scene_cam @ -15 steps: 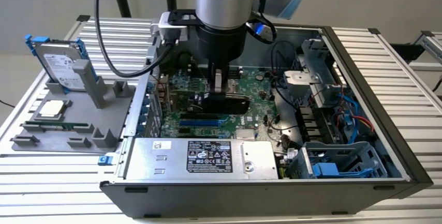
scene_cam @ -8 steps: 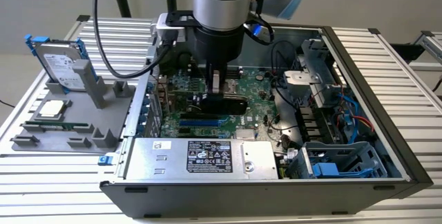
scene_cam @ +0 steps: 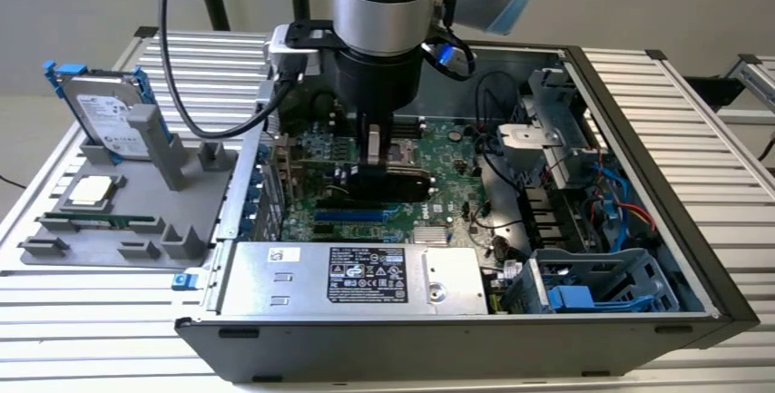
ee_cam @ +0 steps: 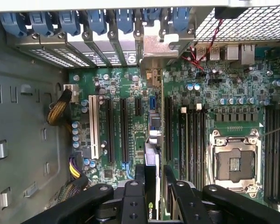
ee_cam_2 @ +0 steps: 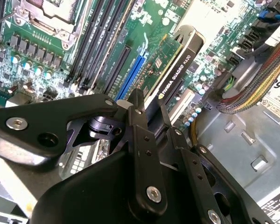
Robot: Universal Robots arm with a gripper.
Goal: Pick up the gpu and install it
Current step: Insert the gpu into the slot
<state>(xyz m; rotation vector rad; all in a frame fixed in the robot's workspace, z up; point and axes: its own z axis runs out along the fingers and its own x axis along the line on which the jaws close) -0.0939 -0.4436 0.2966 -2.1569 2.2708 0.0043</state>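
The gpu (scene_cam: 390, 188) stands on edge over the green motherboard (scene_cam: 455, 184) inside the open computer case, its black cooler facing away from the processor socket. My gripper (scene_cam: 387, 168) reaches straight down from the arm and is shut on the card's upper edge. In the second wrist view the gpu (ee_cam_2: 176, 71) runs out from between the black fingers (ee_cam_2: 136, 116), with green board on one face and black cooler on the other. In the first wrist view the gpu (ee_cam: 151, 151) lies in line with an expansion slot, and its silver bracket (ee_cam: 154, 49) sits at the case's rear slot openings.
A grey holder (scene_cam: 115, 230) on the exterior view's left carries a hard drive with blue rails (scene_cam: 103, 107), a processor chip (scene_cam: 91, 191) and a memory stick (scene_cam: 97, 221). Inside the case are the power supply (scene_cam: 351, 280), a drive cage (scene_cam: 593, 284), cables (scene_cam: 623, 211) and the processor socket (ee_cam: 233, 158).
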